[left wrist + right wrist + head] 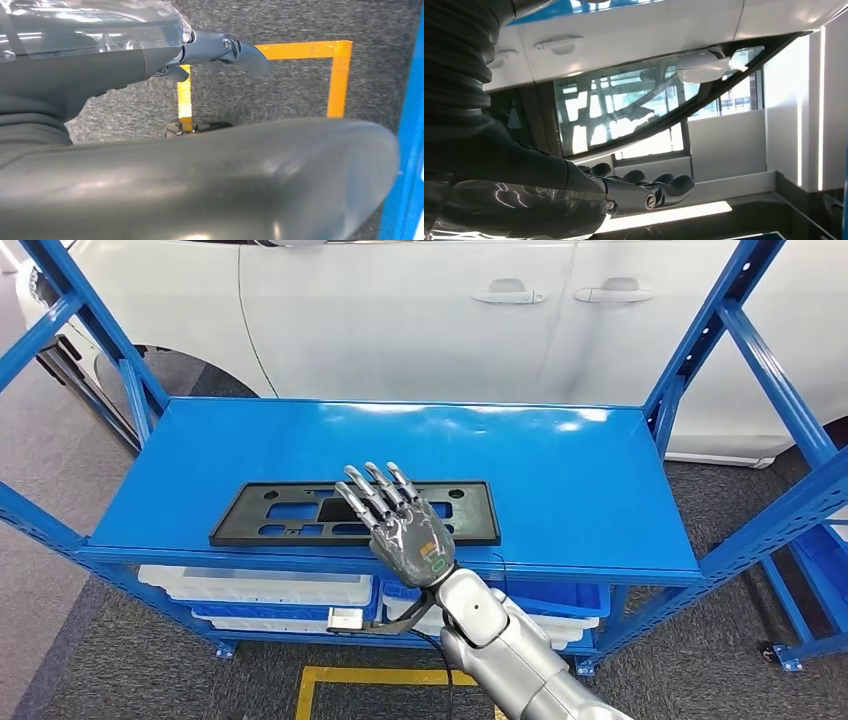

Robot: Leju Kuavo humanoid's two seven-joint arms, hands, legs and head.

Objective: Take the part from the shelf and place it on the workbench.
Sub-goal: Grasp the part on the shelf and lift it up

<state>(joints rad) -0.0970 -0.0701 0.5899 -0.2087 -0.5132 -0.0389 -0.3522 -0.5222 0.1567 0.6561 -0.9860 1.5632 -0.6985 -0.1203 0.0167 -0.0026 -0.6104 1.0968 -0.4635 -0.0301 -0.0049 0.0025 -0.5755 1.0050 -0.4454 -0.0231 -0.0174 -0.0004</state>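
The part, a flat black rectangular plate frame (285, 513) with cut-outs, lies near the front edge of the blue shelf board (560, 470). My right hand (402, 525) reaches in from below and hovers over the middle-right of the part, back of the hand up, fingers stretched and spread, holding nothing. Whether the fingertips touch the part cannot be told. In the right wrist view the same hand (639, 192) shows straight fingers against the wall beyond the car. My left hand (215, 170) hangs low over the grey carpet, with nothing in it and a finger (242, 51) extended.
A white car (400, 310) stands close behind the shelf. Blue uprights (700, 350) frame both sides. White and blue bins (260, 590) sit on the lower level. Yellow floor tape (370, 678) marks the carpet in front.
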